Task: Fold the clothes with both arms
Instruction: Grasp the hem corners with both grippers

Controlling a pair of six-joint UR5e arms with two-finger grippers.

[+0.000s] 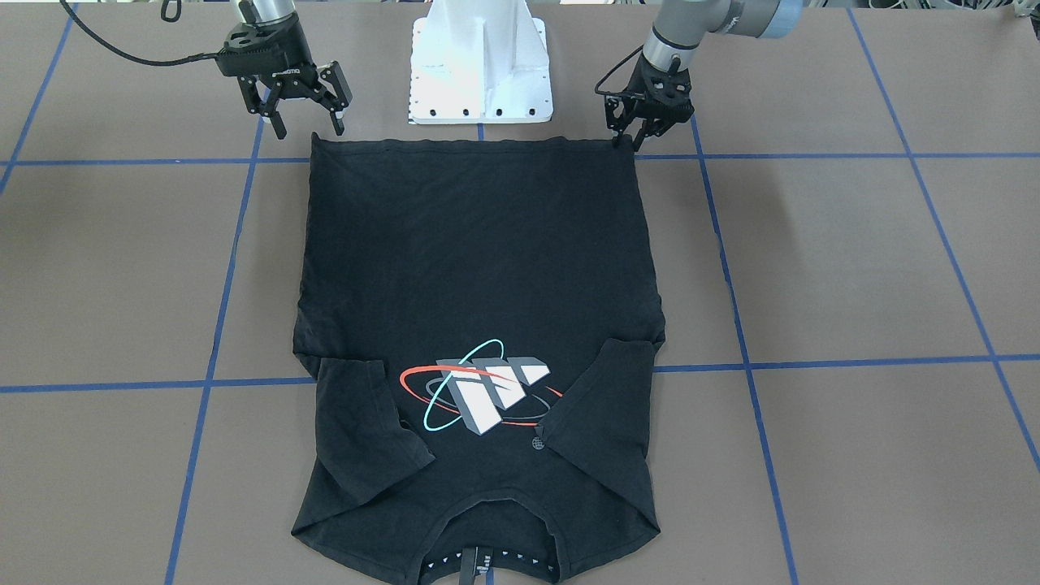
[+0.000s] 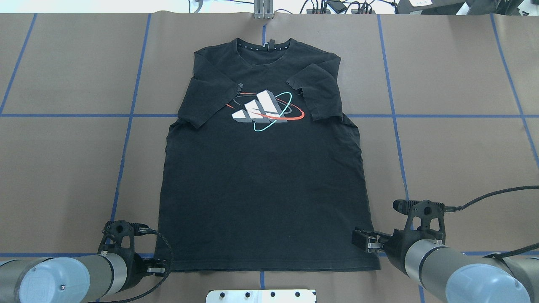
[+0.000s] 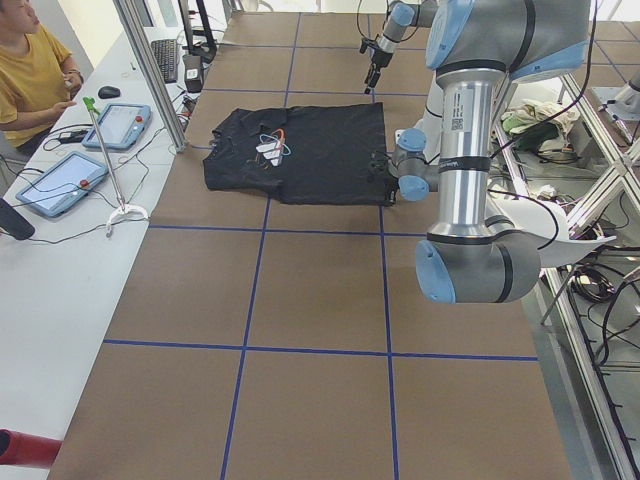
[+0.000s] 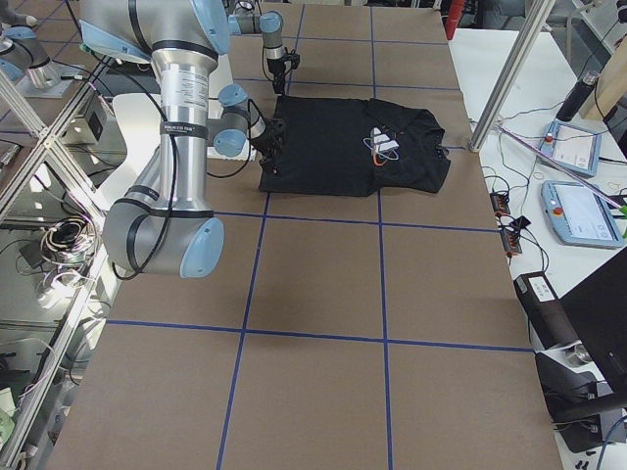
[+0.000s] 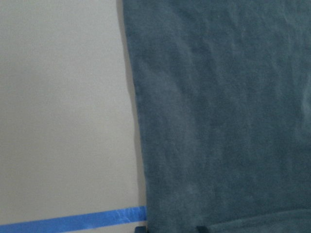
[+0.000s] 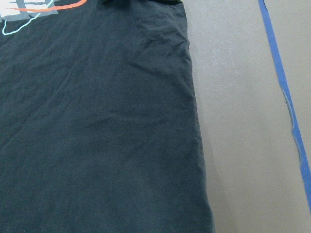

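This T-shirt looks soft and limp, best pinched at its hem corners; my right pincer gapes by one, whether my left pincer grips I cannot tell.

T-shirt flat on table, mid-width; collar on the far side from the robot, hem nearest it, just before base pedestal; sleeves folded inward over the chest, flanking logo; left gripper at the hem's left corner; right gripper by the right corner.
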